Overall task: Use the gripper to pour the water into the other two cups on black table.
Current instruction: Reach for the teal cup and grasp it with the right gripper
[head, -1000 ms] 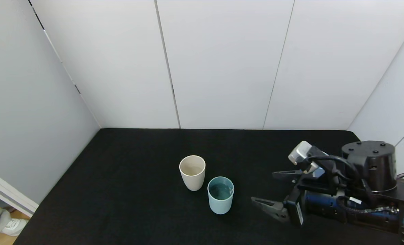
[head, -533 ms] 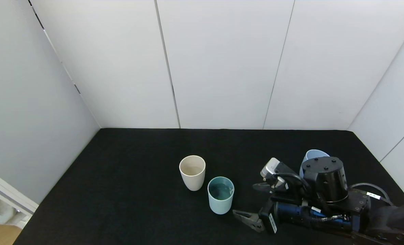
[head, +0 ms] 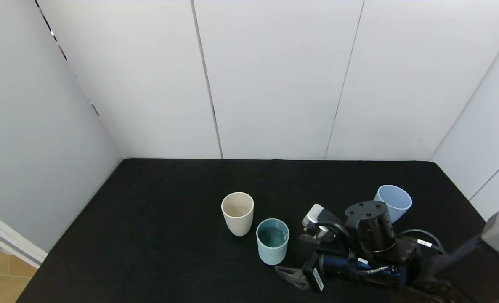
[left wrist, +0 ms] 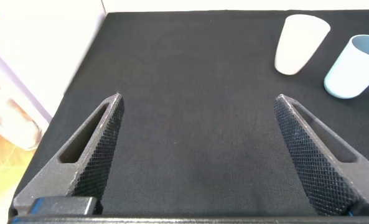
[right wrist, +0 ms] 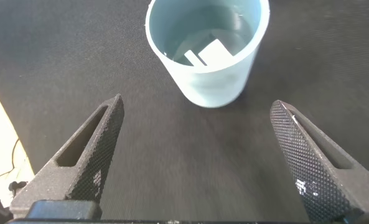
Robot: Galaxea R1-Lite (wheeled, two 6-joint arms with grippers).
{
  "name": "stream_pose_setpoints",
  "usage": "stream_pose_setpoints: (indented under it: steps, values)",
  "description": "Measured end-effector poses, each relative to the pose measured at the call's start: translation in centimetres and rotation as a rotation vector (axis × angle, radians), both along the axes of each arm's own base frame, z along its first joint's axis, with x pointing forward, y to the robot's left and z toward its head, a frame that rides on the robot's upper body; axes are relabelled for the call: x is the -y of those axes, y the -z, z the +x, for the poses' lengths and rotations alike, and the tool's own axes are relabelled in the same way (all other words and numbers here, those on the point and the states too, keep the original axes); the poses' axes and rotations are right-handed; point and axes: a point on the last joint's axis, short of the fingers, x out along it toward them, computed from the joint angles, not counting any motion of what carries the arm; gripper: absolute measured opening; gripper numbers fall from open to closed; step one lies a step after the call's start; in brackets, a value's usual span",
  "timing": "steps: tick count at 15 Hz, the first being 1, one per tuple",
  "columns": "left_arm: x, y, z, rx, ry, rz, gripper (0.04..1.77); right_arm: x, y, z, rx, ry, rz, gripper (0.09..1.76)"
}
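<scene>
With our right claw (head: 302, 259) gaping wide just beside the teal cup (head: 272, 241), we judged a crooked approach could knock it and spill the water (head: 272, 237) across the counter (head: 169, 235).

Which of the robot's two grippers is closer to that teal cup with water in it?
Right. The right gripper sits open just beside the teal cup; the left gripper views it from farther off.

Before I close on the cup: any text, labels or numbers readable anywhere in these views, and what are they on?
No text can be read.
White stickers on the right hand and its cable: print too small to read.
Teal cup, cream cup, periwinkle cup: no markings visible.
Black table and wall panels: no signs.
Left hand: nothing printed on its fingers.
</scene>
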Motion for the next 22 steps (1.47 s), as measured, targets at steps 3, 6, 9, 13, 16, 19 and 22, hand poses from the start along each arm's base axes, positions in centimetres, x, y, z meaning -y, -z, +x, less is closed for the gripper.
stream_pose_setpoints:
  steps: [3,6,9,13,16,19,22]
  values:
    - [0.0,0.0,0.0,0.000,0.000,0.000,1.72,-0.9,0.9,0.9,-0.005,-0.007,-0.005,1.71]
    - [0.0,0.0,0.0,0.000,0.000,0.000,1.72,-1.8,1.6,1.7,0.006,0.006,-0.014,1.71]
    - [0.0,0.0,0.0,0.000,0.000,0.000,1.72,-2.7,2.0,2.2,0.036,0.009,-0.003,1.71]
    - [0.0,0.0,0.0,0.000,0.000,0.000,1.72,-3.4,2.3,2.6,0.044,0.001,0.003,1.71]
    - [0.0,0.0,0.0,0.000,0.000,0.000,1.72,-4.0,2.2,3.0,0.056,-0.004,0.012,1.71]
    - [0.0,0.0,0.0,0.000,0.000,0.000,1.72,-4.4,2.2,3.4,0.068,-0.003,0.021,1.71]
    - [0.0,0.0,0.0,0.000,0.000,0.000,1.72,-4.6,2.2,3.7,0.073,-0.001,0.026,1.71]
